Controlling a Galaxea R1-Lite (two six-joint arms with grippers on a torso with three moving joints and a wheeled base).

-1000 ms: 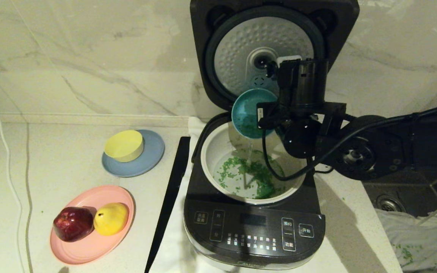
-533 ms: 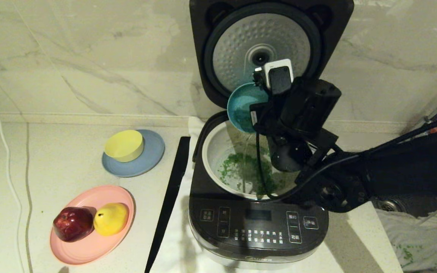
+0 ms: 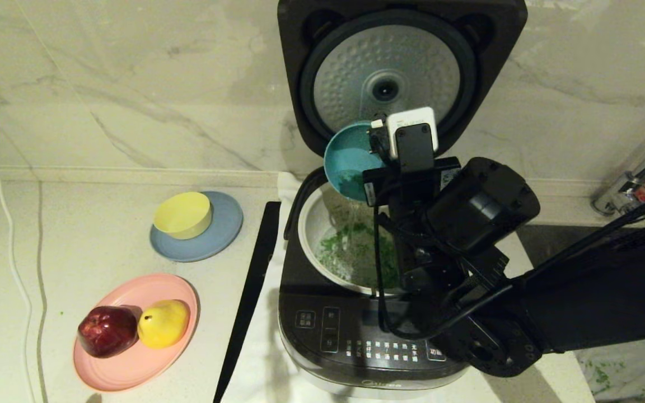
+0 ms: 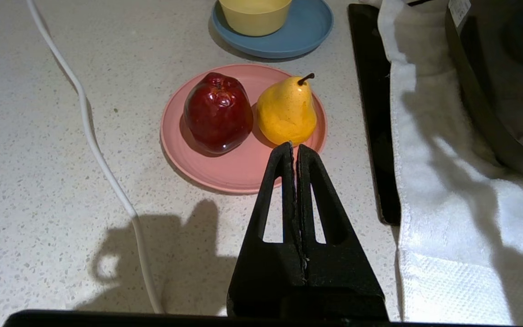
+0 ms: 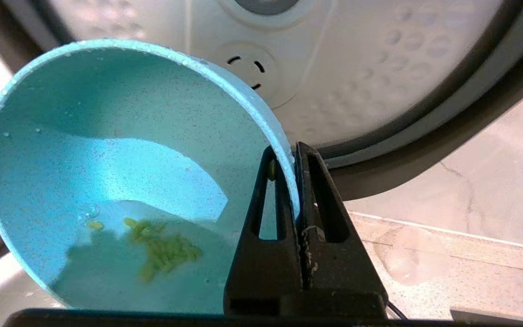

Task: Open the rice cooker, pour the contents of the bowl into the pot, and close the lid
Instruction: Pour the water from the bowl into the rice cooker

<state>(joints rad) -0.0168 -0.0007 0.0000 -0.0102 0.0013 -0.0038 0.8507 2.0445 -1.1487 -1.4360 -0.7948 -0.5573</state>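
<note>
Over pot [image 3: 314,235] at 12 o'clock: right gripper [image 5: 291,152] pinching tilted bowl [image 3: 347,159] rim, greens [image 5: 161,250] clinging inside. Thin wet grip, could slip into pot. Left gripper [image 4: 294,150] closed, parked.

Closed left tool [image 4: 295,147] above pink plate [image 4: 207,170]

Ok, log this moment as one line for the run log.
stage: pouring | right end effector: shut on bowl rim, tilted over pot | lid: open | left end effector: shut, parked above the counter
</note>
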